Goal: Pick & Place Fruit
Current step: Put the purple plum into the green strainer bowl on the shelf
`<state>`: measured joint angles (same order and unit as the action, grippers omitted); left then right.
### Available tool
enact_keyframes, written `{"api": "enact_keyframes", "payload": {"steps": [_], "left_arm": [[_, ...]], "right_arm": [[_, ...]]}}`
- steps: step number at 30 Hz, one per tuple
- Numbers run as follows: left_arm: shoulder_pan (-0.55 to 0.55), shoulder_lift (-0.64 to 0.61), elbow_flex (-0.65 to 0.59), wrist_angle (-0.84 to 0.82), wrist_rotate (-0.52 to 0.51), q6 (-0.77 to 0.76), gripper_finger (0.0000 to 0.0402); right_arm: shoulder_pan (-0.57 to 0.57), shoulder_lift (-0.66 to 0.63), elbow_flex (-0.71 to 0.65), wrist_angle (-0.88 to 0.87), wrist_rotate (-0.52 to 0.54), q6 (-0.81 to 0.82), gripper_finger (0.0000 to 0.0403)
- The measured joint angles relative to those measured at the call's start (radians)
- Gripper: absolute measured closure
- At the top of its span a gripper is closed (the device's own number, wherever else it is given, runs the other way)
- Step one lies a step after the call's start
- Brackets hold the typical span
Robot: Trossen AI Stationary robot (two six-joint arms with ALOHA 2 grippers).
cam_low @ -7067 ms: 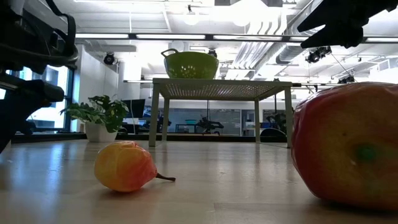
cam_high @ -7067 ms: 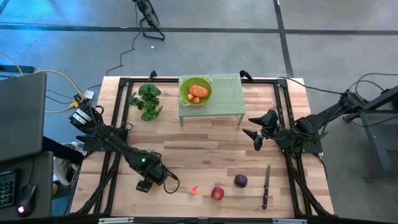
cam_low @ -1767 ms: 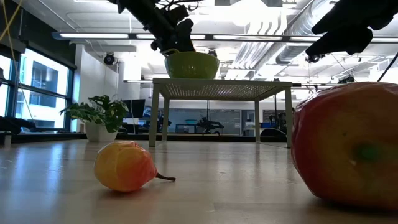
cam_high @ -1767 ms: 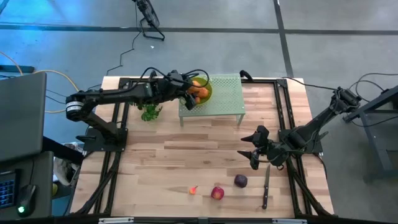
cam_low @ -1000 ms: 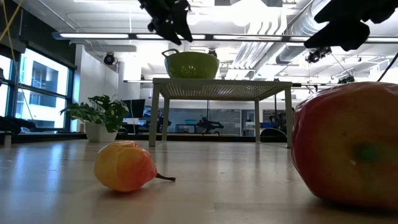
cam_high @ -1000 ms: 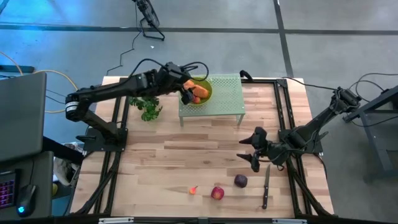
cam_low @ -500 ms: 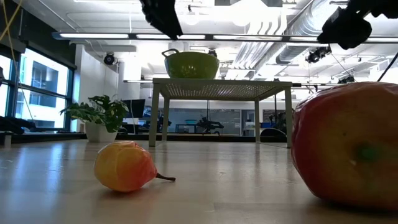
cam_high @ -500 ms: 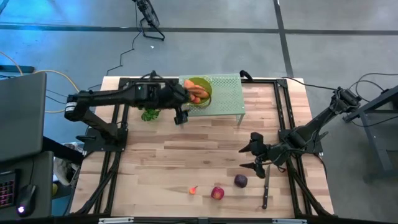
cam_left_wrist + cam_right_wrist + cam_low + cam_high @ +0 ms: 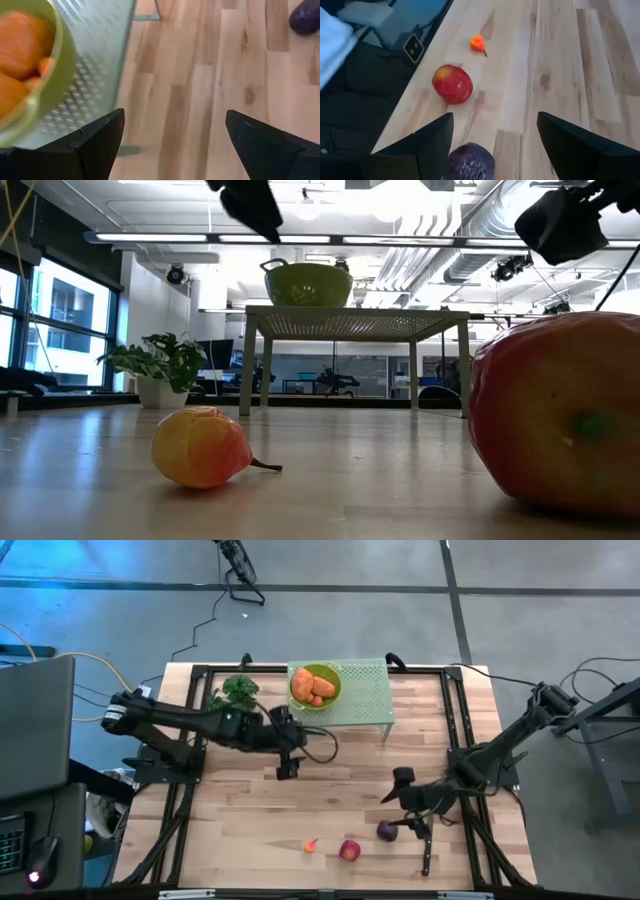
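Note:
Two orange oblong pieces (image 9: 312, 686) lie in the green bowl (image 9: 333, 680) on the green perforated stand (image 9: 365, 692). The red apple (image 9: 349, 850), the dark purple plum (image 9: 387, 831) and a tiny orange-red bit (image 9: 311, 846) rest on the table near its near edge. My left gripper (image 9: 284, 762) hangs open over the table's middle, on the near side of the stand. My right gripper (image 9: 492, 145) is open just above the plum (image 9: 469, 160), which shows low between its fingers, nearer one of them; I see no touch.
A slim black-handled knife (image 9: 427, 852) lies right of the plum, near the right gripper. A leafy green plant (image 9: 236, 693) stands left of the stand. Bare wood lies between the stand and the near fruit. In the low view the apple (image 9: 560, 415) looms large.
My left gripper has drawn back from over the bowl toward the near edge and now hangs over the table's middle; the orange pieces stay in the bowl. My right gripper has moved toward the near edge and down, nearing the plum.

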<state>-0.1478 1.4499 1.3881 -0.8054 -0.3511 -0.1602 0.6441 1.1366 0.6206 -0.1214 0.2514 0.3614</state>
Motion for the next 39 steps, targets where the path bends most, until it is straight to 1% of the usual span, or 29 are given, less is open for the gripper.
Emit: {"api": "enact_keyframes", "payload": {"steps": [7, 9, 13, 19, 23, 26, 29, 32, 39], "left_arm": [[-0.074, -0.001, -0.094, 0.062, -0.035, -0.069, 0.0059], [-0.094, -0.001, -0.11, 0.054, -0.043, -0.099, 0.0059], [-0.148, -0.001, -0.138, 0.06, -0.071, -0.152, 0.0059], [-0.212, -0.001, -0.215, 0.111, -0.076, -0.261, 0.0059], [-0.245, -0.001, -0.267, 0.143, -0.076, -0.329, 0.0059], [-0.255, -0.001, -0.298, 0.174, -0.078, -0.352, 0.0059], [-0.252, -0.001, -0.309, 0.182, -0.08, -0.364, 0.0059], [-0.251, -0.001, -0.309, 0.181, -0.083, -0.367, 0.0059], [-0.251, -0.001, -0.309, 0.18, -0.09, -0.361, 0.0059]], "right_arm": [[0.004, 0.05, 0.0, 0.037, 0.0, 0.024, 0.0122], [0.004, 0.056, 0.0, 0.047, -0.003, 0.034, 0.0122], [0.004, 0.063, 0.0, 0.056, -0.045, 0.034, 0.0122], [0.004, 0.063, 0.0, 0.06, -0.051, 0.041, 0.0122], [0.005, 0.063, 0.0, 0.059, -0.067, 0.086, 0.0122], [0.021, 0.063, 0.0, 0.053, -0.08, 0.074, 0.0122], [0.046, 0.063, 0.0, 0.025, -0.034, 0.055, 0.0122], [0.065, 0.067, 0.0, -0.005, -0.001, 0.079, 0.0122], [0.096, 0.144, 0.001, -0.002, 0.015, 0.114, 0.0122]]}}
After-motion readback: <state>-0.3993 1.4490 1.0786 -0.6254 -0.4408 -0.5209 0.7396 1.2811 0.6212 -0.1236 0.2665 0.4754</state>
